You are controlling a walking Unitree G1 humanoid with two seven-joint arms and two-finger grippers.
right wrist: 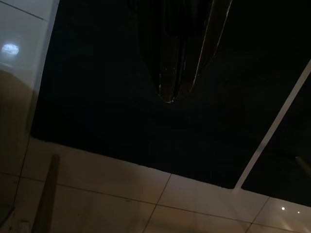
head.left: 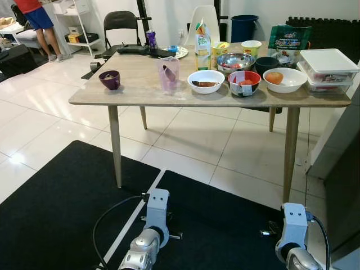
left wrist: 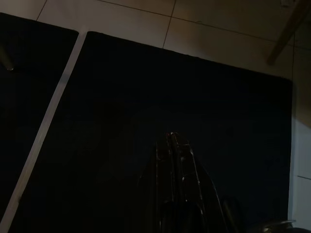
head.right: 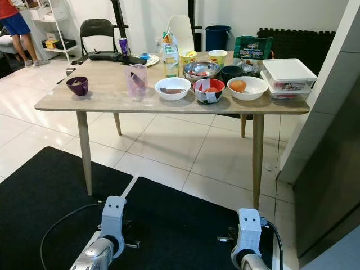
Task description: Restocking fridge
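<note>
A wooden table [head.left: 140,90] stands ahead of me with food on it. Along its front are a purple bowl [head.left: 109,79], a pink clear cup [head.left: 169,74], a white bowl [head.left: 205,81] with something brown, a red bowl [head.left: 244,82] of tomato and a white bowl [head.left: 284,79] holding an orange. Behind them are a juice carton [head.left: 202,46], a steel bowl [head.left: 235,61] and stacked lidded containers [head.left: 328,68]. Both arms hang low over the black mat. My left gripper [left wrist: 172,141] and right gripper [right wrist: 168,97] are shut and hold nothing.
A tall grey panel [head.right: 329,163] rises at the right, close to the table's end. Black mats [head.left: 67,208] cover the floor under me, with white tiles beyond. A black chair [head.left: 119,25] and a person's legs [head.left: 44,31] are at the far left.
</note>
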